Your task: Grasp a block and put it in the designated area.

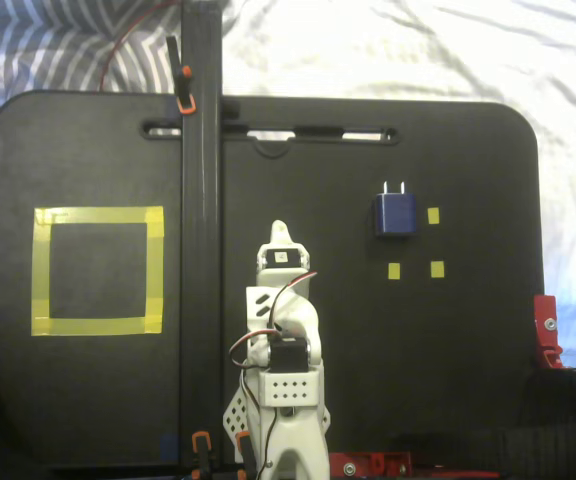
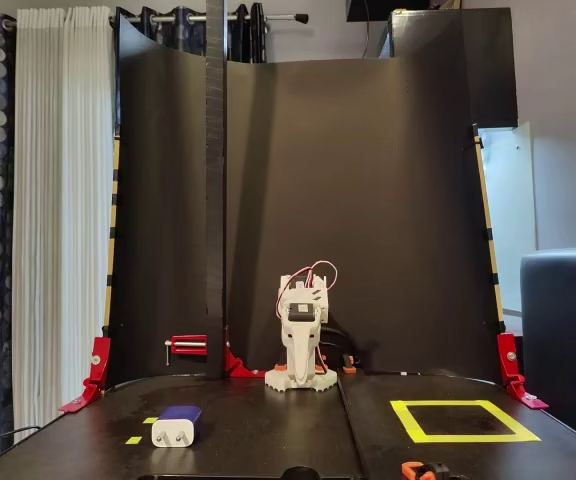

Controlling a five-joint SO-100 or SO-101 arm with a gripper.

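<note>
One block (image 1: 394,214) lies well apart from the designated area (image 1: 98,271), across the folded arm; its claw (image 1: 279,233) holds nothing, fully shut.

We see the dark blue block (image 1: 395,214) lying flat, prongs outward; the yellow-taped designated area (image 1: 97,328) sits well apart. It encloses bare black surface.

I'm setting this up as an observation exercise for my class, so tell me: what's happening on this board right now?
Nothing is being handled yet. The small white robot arm sits folded near the middle of the black board, its hand holding nothing; the hand is shut. The dark blue block, a plug adapter with two prongs, lies untouched among small yellow tape marks on one side. The yellow taped square on the other side has nothing inside it.
</note>
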